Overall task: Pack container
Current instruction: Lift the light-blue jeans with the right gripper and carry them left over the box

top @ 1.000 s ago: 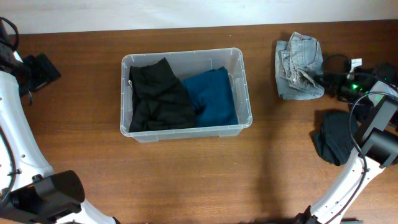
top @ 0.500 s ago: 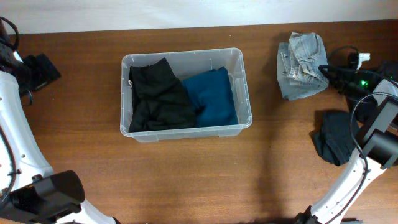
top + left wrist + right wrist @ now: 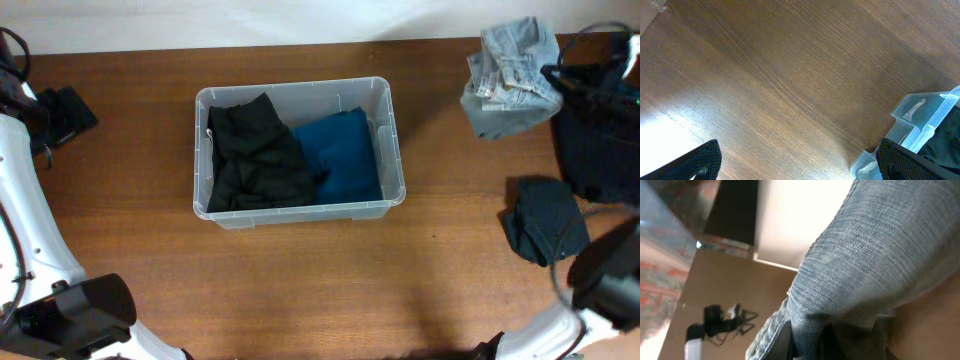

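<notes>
The container (image 3: pixel 299 92) is a clear plastic bin in the middle of the table. It holds a black garment (image 3: pixel 252 155) on the left and a folded blue garment (image 3: pixel 343 157) on the right. My right gripper (image 3: pixel 553 78) is shut on light-blue folded jeans (image 3: pixel 508 76) and holds them raised at the far right; the denim fills the right wrist view (image 3: pixel 870 265), pinched between the fingers (image 3: pixel 807 340). My left gripper (image 3: pixel 797 162) is open and empty over bare wood, with the container's corner (image 3: pixel 920 125) at its right.
A dark crumpled garment (image 3: pixel 542 218) lies on the table at the right front. The left arm (image 3: pixel 30 120) stands along the left edge. The table's far edge runs along the top.
My right gripper has lifted the jeans off the table and carried them up and to the right. The left arm and the container have not moved.
</notes>
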Available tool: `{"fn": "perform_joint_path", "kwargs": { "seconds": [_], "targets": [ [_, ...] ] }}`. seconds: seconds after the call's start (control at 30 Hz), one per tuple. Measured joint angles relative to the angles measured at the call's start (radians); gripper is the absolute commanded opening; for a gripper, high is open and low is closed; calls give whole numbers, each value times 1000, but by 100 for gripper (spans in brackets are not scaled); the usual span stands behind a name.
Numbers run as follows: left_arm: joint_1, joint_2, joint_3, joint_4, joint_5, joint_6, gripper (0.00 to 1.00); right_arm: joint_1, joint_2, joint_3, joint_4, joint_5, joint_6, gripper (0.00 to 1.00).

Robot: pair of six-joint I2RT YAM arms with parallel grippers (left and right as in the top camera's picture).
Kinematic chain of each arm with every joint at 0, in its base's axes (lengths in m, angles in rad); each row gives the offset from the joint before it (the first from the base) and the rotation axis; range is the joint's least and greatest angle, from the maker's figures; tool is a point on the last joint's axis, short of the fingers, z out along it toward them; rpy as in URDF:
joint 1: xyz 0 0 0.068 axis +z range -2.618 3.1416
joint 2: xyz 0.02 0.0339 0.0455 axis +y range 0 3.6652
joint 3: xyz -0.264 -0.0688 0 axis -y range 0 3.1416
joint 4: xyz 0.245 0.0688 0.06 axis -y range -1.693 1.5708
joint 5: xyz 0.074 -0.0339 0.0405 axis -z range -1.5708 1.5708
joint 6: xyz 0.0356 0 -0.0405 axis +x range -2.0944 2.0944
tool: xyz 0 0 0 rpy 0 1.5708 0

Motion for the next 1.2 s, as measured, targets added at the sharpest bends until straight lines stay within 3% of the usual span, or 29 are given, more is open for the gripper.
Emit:
{"fn": "perform_joint_path", "kwargs": {
  "seconds": [0.2,0.43,0.73,0.9,1.2],
  "targets": [
    [0,0,0,0,0,0,99,118,-148,3,-80,13,2,4],
    [0,0,0,0,0,0,99,331,-167,3,-82,111,34,4],
    [0,0,0,0,4,0,99,610,-167,3,59,333,182,4],
    [0,0,0,0,4,0,99,690,-167,3,74,495,292,4],
    [0,0,0,0,4,0,99,771,-165,3,119,673,360,4]
  ]
}}
